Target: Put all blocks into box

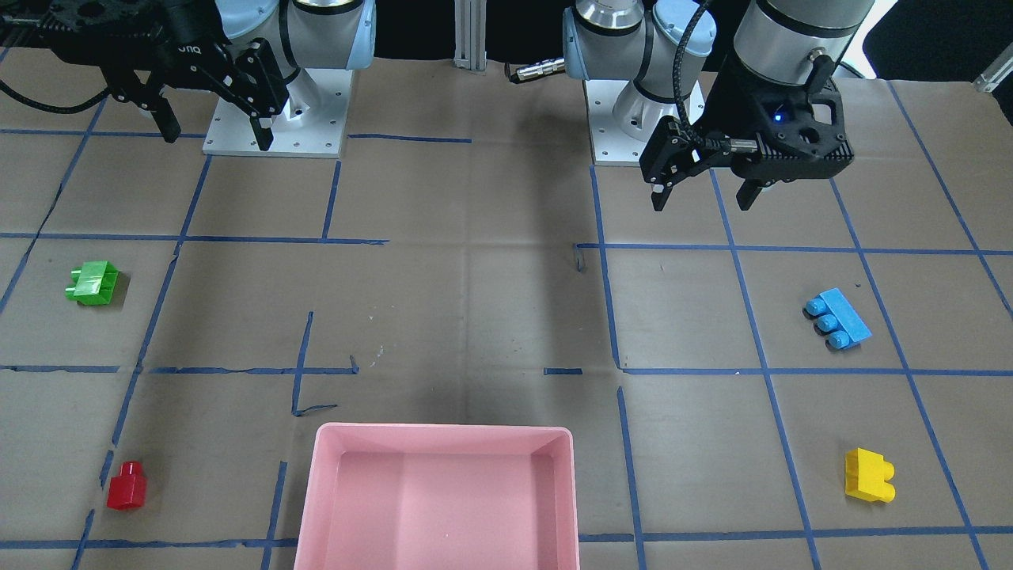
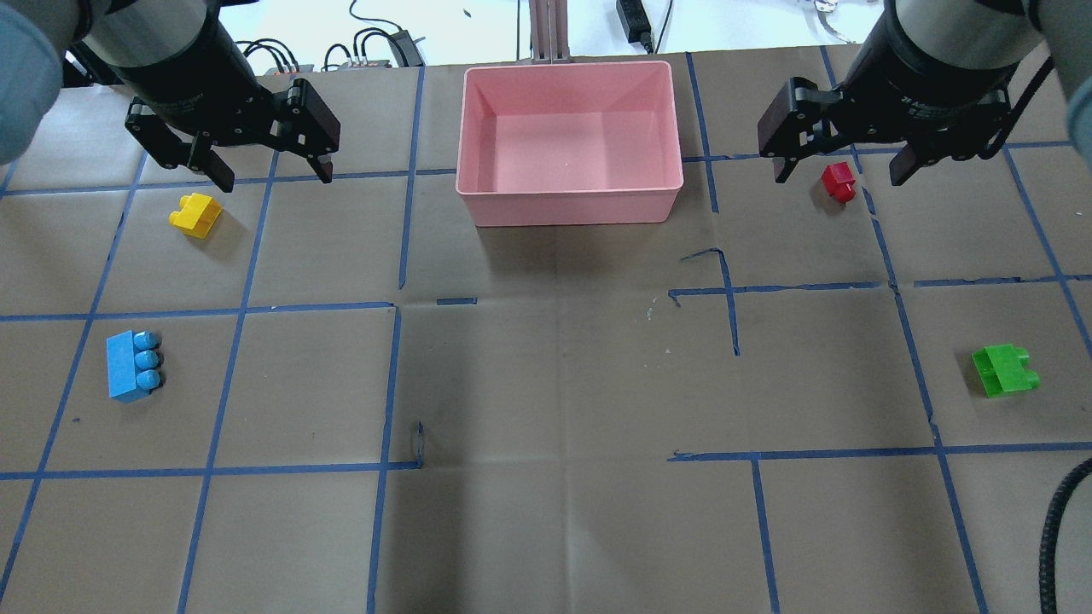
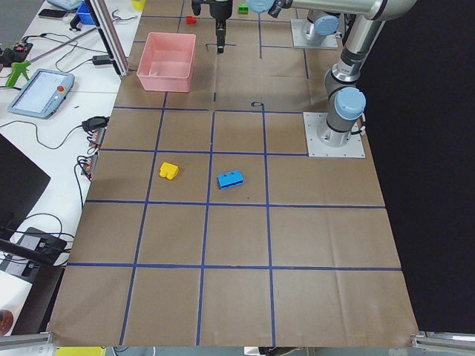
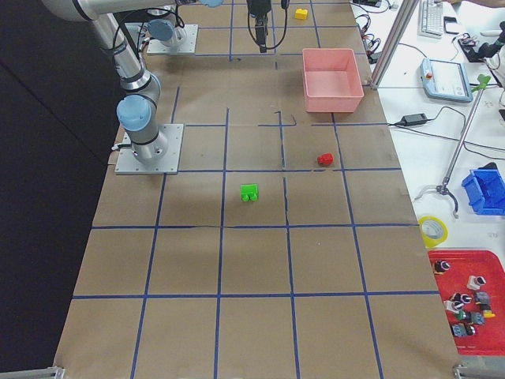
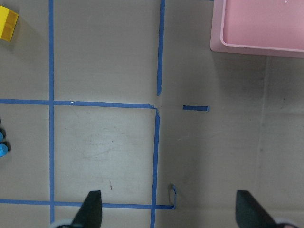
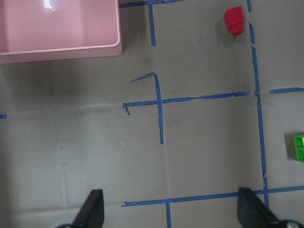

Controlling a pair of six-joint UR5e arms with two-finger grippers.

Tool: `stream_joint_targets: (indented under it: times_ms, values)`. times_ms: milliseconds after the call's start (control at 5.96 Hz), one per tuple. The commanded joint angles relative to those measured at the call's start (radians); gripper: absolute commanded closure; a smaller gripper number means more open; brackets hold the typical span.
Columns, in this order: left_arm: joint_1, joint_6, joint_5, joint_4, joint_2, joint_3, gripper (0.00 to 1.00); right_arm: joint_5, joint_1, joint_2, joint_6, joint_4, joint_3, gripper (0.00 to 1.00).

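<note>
The pink box (image 2: 569, 200) stands empty at the table's far middle, but at the near middle in the front view (image 1: 443, 432). On my left lie the yellow brick (image 2: 195, 214) and the light-blue brick (image 2: 132, 366). On my right lie the red brick (image 2: 839, 181) and the green brick (image 2: 1005, 370). My left gripper (image 2: 273, 175) is open and empty, high above the table between the yellow brick and the box. My right gripper (image 2: 840, 175) is open and empty, high above the table, with the red brick seen between its fingers from overhead.
Brown paper with a blue tape grid covers the table. The arms' base plates (image 1: 277, 127) (image 1: 625, 146) sit at the robot's edge. Benches with a teach pendant (image 3: 41, 93), cables and a red parts tray (image 4: 469, 300) flank the table's far side.
</note>
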State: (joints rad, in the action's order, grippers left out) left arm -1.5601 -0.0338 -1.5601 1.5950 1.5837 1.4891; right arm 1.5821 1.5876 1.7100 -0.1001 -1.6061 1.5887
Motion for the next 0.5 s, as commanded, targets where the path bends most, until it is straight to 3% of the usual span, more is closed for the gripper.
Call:
stream_joint_targets:
  times_ms: [0, 336]
  values:
    - [0.000, 0.000, 0.000, -0.001, 0.004, -0.004, 0.00, 0.001, 0.000, 0.000, 0.000, -0.002, -0.001, 0.00]
    - [0.000, 0.000, 0.000, -0.003, 0.004, 0.000, 0.00, 0.001, 0.000, -0.001, 0.002, 0.002, 0.001, 0.00]
